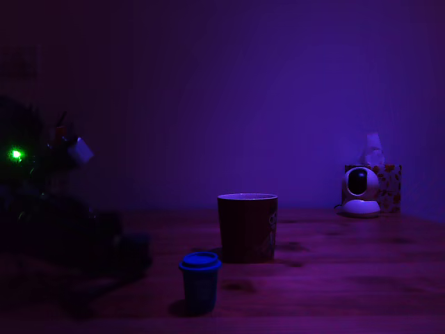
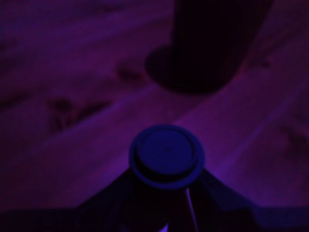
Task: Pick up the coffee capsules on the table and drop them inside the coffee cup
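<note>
two capsules in sight: blue-topped capsule (image 1: 200, 280) upright on the table (image 1: 348, 278), nearest; a darker pod at the gripper.
gripper (image 2: 166, 203): fingers flank the darker pod; gripping or apart, cannot tell.
one coffee cup (image 1: 247, 227): just behind, right, probably close for dropping.
far right: one white camera gadget (image 1: 361, 191), one tissue box (image 1: 386, 186).

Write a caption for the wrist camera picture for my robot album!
In purple light, a blue-topped coffee capsule stands on the wooden table just ahead of the claw's dark fingers, with the coffee cup just beyond.
</note>
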